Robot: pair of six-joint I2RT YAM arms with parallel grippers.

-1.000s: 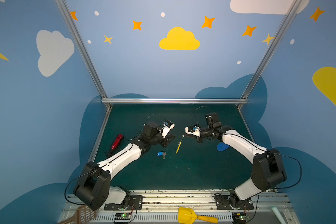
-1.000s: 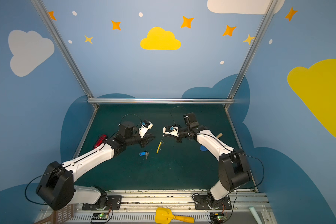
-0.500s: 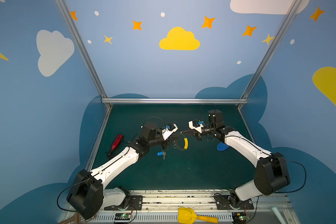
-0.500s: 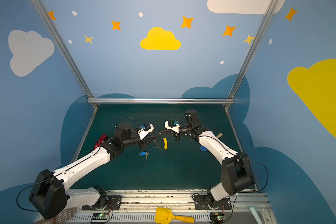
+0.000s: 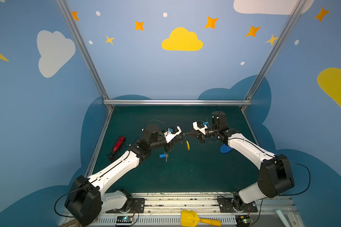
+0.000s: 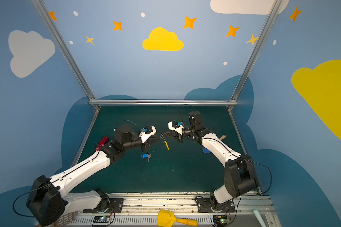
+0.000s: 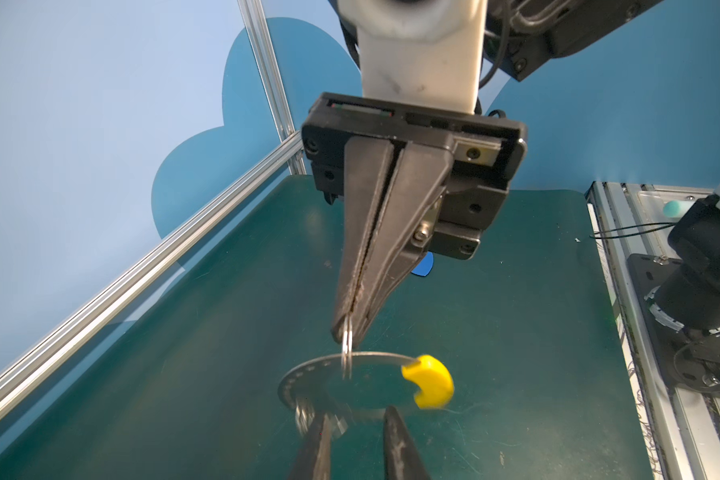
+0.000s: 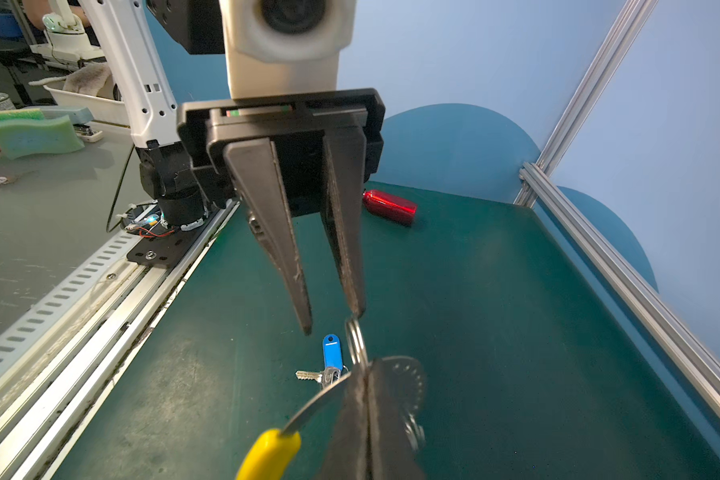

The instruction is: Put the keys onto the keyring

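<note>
1. The right gripper (image 7: 347, 332) has its jaws clenched on the keyring (image 7: 310, 365), pinching a small ring (image 7: 346, 351) that loops through the hoop's rim
2. The keyring hangs in the air over the middle of the green surface (image 5: 185, 176), between the two grippers; in both top views its yellow sleeve (image 7: 429, 382) is at the low end
3. The left gripper (image 8: 333, 320) faces the right one tip to tip, its jaws released and standing apart with nothing pinched between them
4. One of its fingers (image 8: 352, 291) ends right at the small ring; whether they touch cannot be told
5. In the left wrist view the hoop's near rim lies at the gap between the left tips
6. The keys (image 5: 163, 155) lie flat on the surface, blue tag beside silver key, near the left gripper and apart from the keyring
7. A red cylinder (image 5: 118, 143) lies near the surface's left edge, a blue shovel (image 5: 225, 148) shows partly under the right arm, and a yellow scoop (image 5: 189, 218) rests on the front rail
</note>
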